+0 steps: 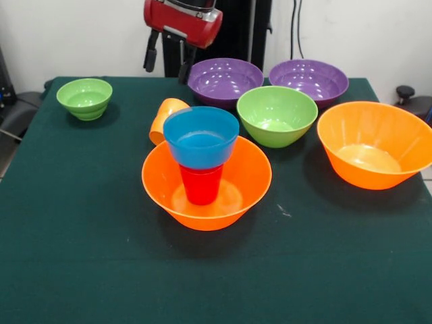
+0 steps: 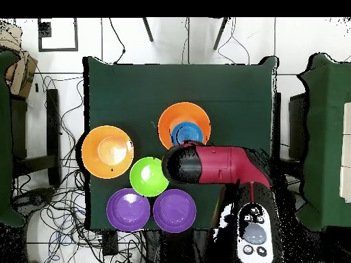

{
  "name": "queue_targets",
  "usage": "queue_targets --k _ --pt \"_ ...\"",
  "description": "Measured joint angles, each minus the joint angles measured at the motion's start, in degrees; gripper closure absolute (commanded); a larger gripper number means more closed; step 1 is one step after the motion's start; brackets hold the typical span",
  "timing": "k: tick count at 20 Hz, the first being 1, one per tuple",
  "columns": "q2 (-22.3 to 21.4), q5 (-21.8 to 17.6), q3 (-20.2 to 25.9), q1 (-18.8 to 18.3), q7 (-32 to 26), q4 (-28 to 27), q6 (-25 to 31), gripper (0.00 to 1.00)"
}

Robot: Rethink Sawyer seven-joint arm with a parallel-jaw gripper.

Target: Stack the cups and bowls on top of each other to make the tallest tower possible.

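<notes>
The tower is a large orange bowl (image 1: 233, 196) with the red cup (image 1: 201, 185) standing in it and a small blue bowl (image 1: 201, 137) sitting on the cup; it also shows in the overhead view (image 2: 179, 113). The orange cup (image 1: 164, 118) lies on its side just behind the tower. My gripper (image 1: 167, 59) hangs open and empty above the table's far side, behind the orange cup and left of a purple bowl (image 1: 225, 81). In the overhead view the gripper's fingers are hidden. Only one blue bowl shows.
A second purple bowl (image 1: 309, 79) and a medium green bowl (image 1: 277, 115) stand at the back. Another large orange bowl (image 1: 374, 145) is at the right. A small green bowl (image 1: 84, 98) sits far left, apart from the rest.
</notes>
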Motion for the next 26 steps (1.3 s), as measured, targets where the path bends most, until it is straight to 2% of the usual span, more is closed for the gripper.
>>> queue_targets --k 8,13,16,17,26 --pt "-0.78 -0.02 2.1 -3.28 0.0 1.82 -0.17 0.0" --pt "-1.24 -1.5 3.42 -5.54 0.0 3.21 -1.95 0.0" --pt "-1.24 -2.91 4.59 -7.8 0.0 4.43 -3.93 0.0" --pt "-1.23 -3.86 5.47 -9.71 0.0 5.38 -5.25 0.0" --pt "-0.65 -8.18 8.49 -16.14 0.0 7.7 -8.33 0.0"
